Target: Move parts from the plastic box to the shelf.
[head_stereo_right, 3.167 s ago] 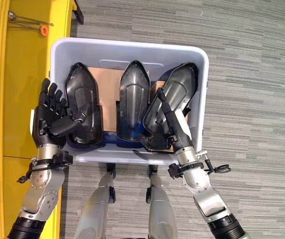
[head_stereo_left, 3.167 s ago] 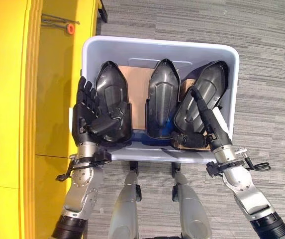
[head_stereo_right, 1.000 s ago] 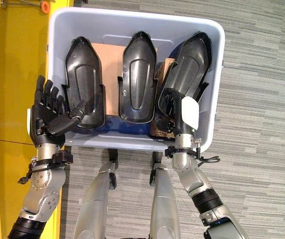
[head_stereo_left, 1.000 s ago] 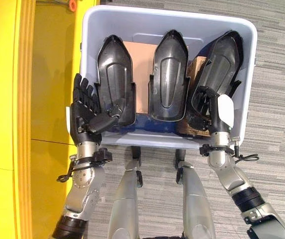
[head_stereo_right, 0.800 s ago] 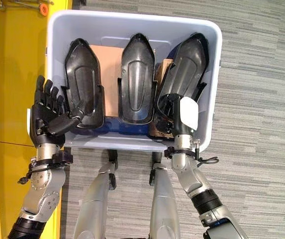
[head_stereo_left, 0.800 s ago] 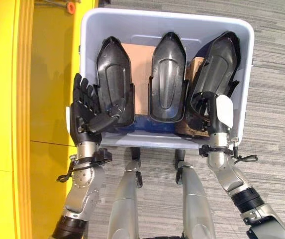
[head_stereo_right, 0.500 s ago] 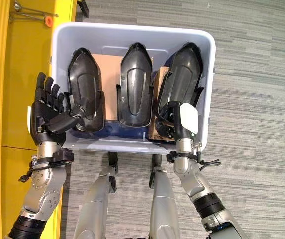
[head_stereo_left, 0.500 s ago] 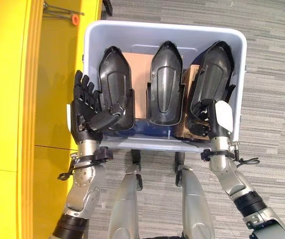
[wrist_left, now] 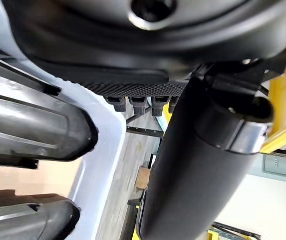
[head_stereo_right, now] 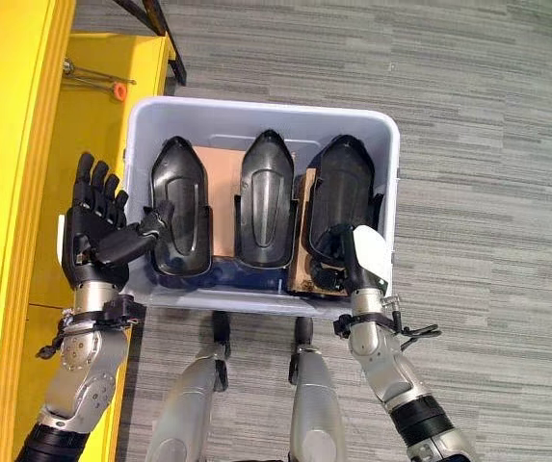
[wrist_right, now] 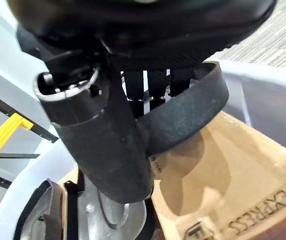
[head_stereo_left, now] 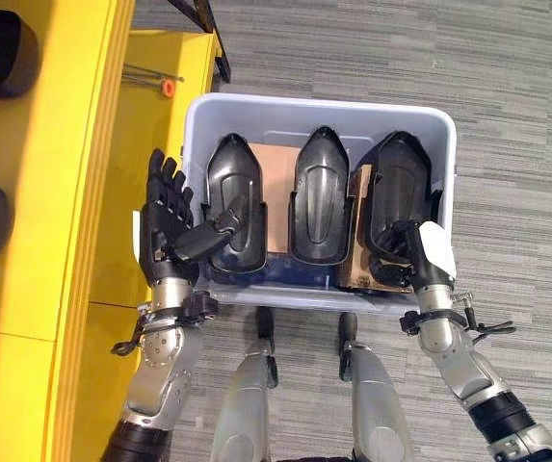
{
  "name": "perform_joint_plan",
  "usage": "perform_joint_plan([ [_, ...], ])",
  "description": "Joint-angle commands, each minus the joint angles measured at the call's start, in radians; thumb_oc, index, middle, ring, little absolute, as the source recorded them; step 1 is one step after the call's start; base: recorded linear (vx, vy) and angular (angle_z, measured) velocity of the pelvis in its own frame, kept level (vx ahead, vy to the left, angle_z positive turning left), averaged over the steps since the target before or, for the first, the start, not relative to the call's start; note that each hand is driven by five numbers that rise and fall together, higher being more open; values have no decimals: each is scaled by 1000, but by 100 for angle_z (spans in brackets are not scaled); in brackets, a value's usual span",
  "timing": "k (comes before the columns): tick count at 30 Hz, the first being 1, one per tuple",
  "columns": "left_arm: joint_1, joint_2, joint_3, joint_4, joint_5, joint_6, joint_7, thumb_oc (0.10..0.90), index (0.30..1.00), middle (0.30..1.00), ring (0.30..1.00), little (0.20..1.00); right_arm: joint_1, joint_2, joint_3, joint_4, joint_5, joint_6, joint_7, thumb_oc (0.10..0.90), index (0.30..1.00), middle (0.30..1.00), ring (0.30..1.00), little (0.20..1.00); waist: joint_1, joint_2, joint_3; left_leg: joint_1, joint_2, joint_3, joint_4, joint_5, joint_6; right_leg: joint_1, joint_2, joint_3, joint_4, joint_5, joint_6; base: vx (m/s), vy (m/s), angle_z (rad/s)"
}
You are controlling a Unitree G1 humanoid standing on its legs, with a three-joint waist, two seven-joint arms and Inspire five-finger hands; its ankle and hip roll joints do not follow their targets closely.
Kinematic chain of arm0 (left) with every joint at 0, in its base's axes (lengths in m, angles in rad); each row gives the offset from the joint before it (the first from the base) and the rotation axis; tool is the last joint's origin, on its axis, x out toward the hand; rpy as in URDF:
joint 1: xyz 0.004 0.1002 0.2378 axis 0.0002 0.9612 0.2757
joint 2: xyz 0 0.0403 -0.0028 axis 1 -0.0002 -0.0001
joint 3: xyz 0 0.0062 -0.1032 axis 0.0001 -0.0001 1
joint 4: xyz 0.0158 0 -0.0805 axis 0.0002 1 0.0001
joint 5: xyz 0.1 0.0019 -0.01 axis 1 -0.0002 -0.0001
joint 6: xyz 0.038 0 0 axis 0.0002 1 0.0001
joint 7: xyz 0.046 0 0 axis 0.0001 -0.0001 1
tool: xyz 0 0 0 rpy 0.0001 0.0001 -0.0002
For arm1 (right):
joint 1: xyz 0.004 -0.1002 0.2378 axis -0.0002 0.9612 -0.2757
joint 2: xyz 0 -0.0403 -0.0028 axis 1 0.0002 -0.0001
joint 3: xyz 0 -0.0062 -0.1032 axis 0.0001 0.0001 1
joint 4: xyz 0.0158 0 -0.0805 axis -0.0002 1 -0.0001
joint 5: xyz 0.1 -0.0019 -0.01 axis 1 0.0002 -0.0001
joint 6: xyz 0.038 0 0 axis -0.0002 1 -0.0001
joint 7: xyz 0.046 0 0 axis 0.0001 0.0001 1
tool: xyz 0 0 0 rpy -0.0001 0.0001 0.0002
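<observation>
My right hand curls its fingers round the lower rim of the right-most black part, which stands in the plastic box on the carpet beside two more. My left hand, fingers spread open, hovers at the box's left wall, next to the yellow shelf.

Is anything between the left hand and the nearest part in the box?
Only the box's wall: the left hand is open outside it, its thumb reaching over the rim to the left part.
</observation>
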Motion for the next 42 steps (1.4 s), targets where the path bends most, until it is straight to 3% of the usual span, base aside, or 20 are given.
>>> perform_joint_plan([
  [1, -1, 31, 43, -72, 30, -76, -47, 900, 1000, 1000, 1000, 1000, -48, -48, -87, -185, 1, -116, -40, 400, 300, 300, 300, 300, 2, -14, -121, 79, 56, 35, 14, -94, -26, 116, -10, 12, -106, -26, 32, 30, -22, -4],
  [17, 102, 6, 74, -19, 8, -40, -155, 900, 1000, 1000, 1000, 1000, 56, -70, -232, -355, 29, -191, 26, 400, 300, 300, 300, 300, -17, 2, -295, 276, 68, 80, -206, 1, -54, 275, 2, 5, -274, 19, 49, 34, -30, -4],
  [19, 125, -6, 71, -6, 8, -33, -171, 900, 1000, 1000, 1000, 1000, 82, -66, -256, -376, 29, -204, 31, 400, 300, 300, 300, 300, -25, 8, -334, 312, 75, 85, -242, 16, -58, 297, 8, 6, -282, 14, 49, 33, -54, -2],
  [24, 156, -5, 79, -12, 15, -20, -191, 900, 1000, 1000, 1000, 1000, 116, -73, -279, -399, 38, -220, 59, 400, 300, 300, 300, 300, -33, 11, -369, 355, 103, 92, -248, 22, -65, 322, 38, 14, -249, -24, 34, 24, -93, -1],
  [31, 174, -7, 87, -16, 16, -12, -197, 900, 1000, 1000, 1000, 1000, 121, -79, -286, -411, 46, -231, 65, 400, 300, 300, 300, 300, -32, 16, -379, 371, 146, 91, -231, 40, -87, 345, 80, 14, -229, -57, 7, -10, -130, -3],
  [37, 195, -14, 85, -36, 18, -6, -188, 900, 1000, 1000, 1000, 1000, 51, -109, -233, -417, 69, -249, 69, 400, 300, 300, 300, 300, -9, 31, -348, 354, 212, 53, -203, 123, -107, 341, 156, -1, -177, -100, -50, -63, -226, 1],
  [39, 199, -17, 80, -40, 20, -5, -184, 900, 1000, 1000, 1000, 1000, 38, -114, -224, -415, 72, -252, 67, 400, 300, 300, 300, 300, -5, 38, -335, 344, 213, 36, -215, 149, -111, 334, 162, -12, -173, -102, -59, -136, -190, 9],
  [42, 209, -19, 68, -35, 18, -5, -186, 900, 1000, 1000, 1000, 1000, 31, -136, -229, -421, 77, -253, 62, 400, 300, 300, 300, 300, 9, 49, -311, 274, 178, 23, -263, 206, -121, 298, 140, -76, -176, -111, -60, -161, -152, 40],
])
